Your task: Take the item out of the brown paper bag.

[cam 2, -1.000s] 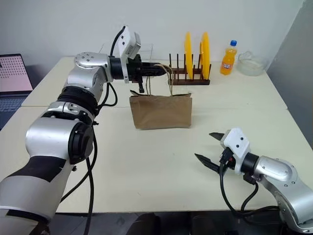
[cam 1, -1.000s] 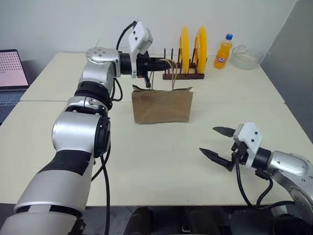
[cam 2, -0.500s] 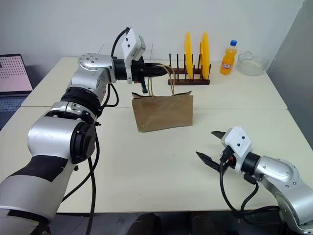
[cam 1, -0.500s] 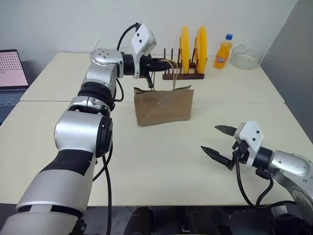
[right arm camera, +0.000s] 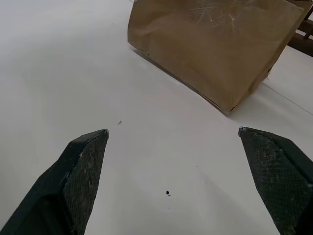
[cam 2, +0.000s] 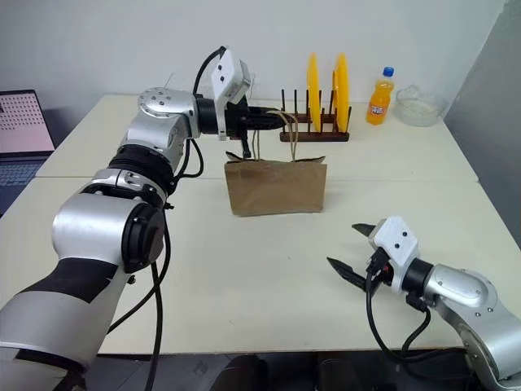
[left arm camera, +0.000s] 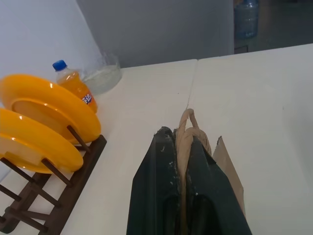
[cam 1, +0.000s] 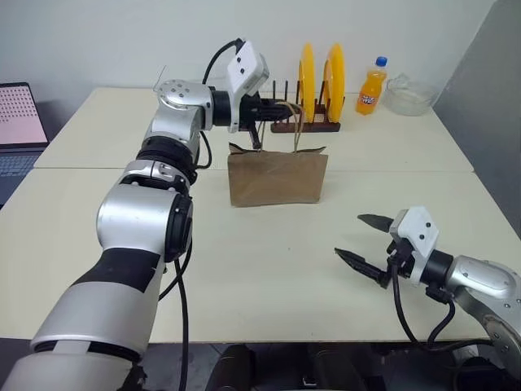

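Observation:
The brown paper bag (cam 1: 278, 177) stands upright at mid-table, in front of the plate rack. My left gripper (cam 1: 285, 106) reaches in level from the left above the bag and is shut on one of its tan cord handles (left arm camera: 188, 122). The cord is pinched between the two black fingers (left arm camera: 164, 176). The item is hidden inside the bag. Near the table's front right, my right gripper (cam 1: 348, 236) hovers open and holds nothing. It points toward the bag (right arm camera: 215, 44) from well short of it.
Behind the bag is a wooden plate rack (cam 1: 305, 125) holding two orange plates (cam 1: 307, 73). An orange soda bottle (cam 1: 372, 85) and a glass bowl (cam 1: 407, 95) stand at the back right. A laptop (cam 1: 16, 122) sits at the far left.
The bag has shifted a little to the right, pulled by the handle in my left gripper, and tilted briefly on the way. The right gripper has stayed where it was.

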`<state>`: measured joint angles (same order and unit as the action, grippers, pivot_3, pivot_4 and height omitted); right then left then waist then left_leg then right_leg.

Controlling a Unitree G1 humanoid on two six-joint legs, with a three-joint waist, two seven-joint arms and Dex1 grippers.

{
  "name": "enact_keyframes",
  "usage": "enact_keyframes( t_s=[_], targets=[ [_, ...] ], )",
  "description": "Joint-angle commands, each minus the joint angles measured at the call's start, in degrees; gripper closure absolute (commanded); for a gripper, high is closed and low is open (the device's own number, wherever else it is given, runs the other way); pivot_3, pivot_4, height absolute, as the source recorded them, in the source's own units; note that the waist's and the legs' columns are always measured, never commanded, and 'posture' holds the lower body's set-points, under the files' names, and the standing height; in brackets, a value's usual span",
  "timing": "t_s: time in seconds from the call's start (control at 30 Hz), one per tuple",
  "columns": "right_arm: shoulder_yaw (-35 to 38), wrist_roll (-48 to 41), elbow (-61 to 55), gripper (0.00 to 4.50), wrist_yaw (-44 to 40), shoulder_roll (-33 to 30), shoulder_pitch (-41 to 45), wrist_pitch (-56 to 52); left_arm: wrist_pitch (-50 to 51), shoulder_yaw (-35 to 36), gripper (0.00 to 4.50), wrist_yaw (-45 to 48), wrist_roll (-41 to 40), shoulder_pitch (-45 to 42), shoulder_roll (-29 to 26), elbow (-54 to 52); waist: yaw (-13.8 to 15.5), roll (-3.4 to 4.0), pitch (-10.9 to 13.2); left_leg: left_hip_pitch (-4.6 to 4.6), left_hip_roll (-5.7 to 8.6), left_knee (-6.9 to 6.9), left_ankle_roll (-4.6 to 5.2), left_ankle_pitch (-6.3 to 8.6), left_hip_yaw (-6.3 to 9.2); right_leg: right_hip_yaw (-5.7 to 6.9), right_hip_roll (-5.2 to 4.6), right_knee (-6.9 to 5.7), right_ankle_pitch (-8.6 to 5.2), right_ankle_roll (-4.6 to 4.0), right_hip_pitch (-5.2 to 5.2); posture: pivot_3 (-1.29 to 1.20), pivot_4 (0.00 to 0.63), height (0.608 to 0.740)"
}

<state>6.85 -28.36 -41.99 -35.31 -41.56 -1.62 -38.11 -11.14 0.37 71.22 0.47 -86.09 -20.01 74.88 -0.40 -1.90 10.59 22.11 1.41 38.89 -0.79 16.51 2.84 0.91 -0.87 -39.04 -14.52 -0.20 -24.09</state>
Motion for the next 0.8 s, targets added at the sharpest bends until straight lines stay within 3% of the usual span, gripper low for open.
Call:
enact_keyframes(
  t_s=[0.03,0.23,0.7,0.8],
  targets=[
    [0.9,-0.8,-2.8,0.00,0.2,-0.1,-0.5,0.3,-4.2,-0.4,4.49,-3.4,1.9,-2.1,-0.2,-0.7,0.0,0.00,0.0,0.00,0.00,0.00,0.00,0.00,0.00,0.00,0.00,0.00,0.00,0.00,0.00,0.00,0.150,0.740],
    [0.8,-1.1,-3.4,0.00,0.8,0.5,-0.4,0.1,-8.9,-1.9,4.49,-7.4,5.7,-0.9,-0.4,-0.3,0.0,0.00,0.0,-0.02,0.00,0.02,0.00,0.00,-0.01,-0.02,0.00,-0.01,0.01,0.01,0.01,0.00,0.150,0.740],
    [0.1,-1.8,-3.5,0.00,1.6,1.7,1.7,-0.6,-9.0,-0.7,0.15,-4.9,5.9,-0.5,-3.1,-0.3,0.0,0.00,0.0,-0.07,0.00,0.02,0.00,0.00,-0.03,-0.03,0.01,-0.04,0.01,0.02,0.03,0.00,0.150,0.740],
    [0.0,-2.1,-3.6,0.00,1.6,1.6,1.7,-0.7,-6.4,0.6,0.04,-1.0,3.8,-0.1,-5.2,-0.9,-0.2,0.00,0.0,-0.08,-0.01,0.02,0.00,0.00,-0.05,-0.06,0.03,-0.04,0.01,0.01,0.02,0.00,0.150,0.740]
  ],
)
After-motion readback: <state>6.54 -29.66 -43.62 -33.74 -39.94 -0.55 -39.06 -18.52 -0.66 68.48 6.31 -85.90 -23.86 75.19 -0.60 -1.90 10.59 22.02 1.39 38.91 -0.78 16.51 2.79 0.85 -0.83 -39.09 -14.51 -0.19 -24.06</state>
